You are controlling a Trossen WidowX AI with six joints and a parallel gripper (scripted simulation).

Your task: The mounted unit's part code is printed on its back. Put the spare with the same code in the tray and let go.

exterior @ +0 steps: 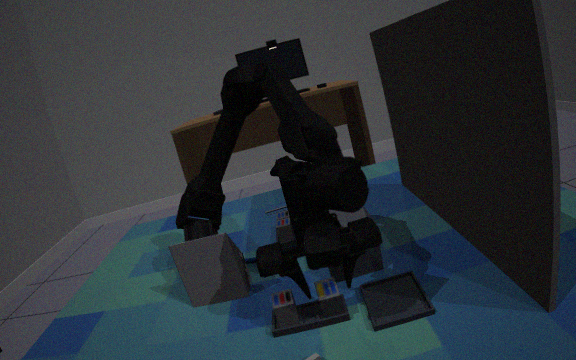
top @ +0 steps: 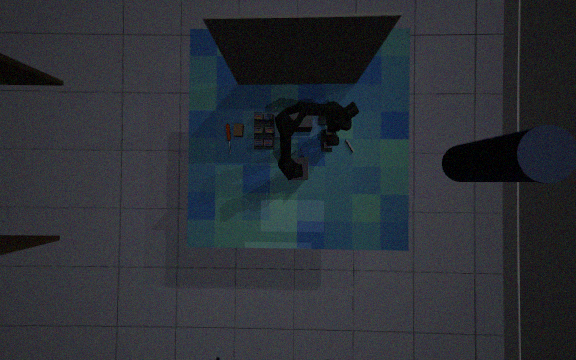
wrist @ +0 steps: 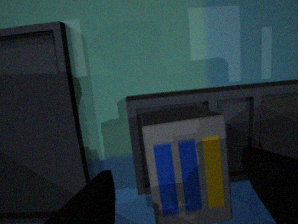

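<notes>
The gripper [top: 330,139] [exterior: 330,292] [wrist: 177,161] stands about 2/3 open and has hold of nothing; in the wrist view its 2 fingers flank the spare with 2 blue stripes and 1 yellow stripe [exterior: 327,288] [wrist: 187,170], which is at the end compartment of the near rack [exterior: 313,322] [wrist: 220,95]; the tray [exterior: 397,300] [wrist: 35,110] lies apart from that spare, at 10 o'clock in the wrist view, with no spare in it; in the exterior view, the spare with blue, red and black stripes [exterior: 283,298] sits at 8 o'clock from the blue-and-yellow one.
</notes>
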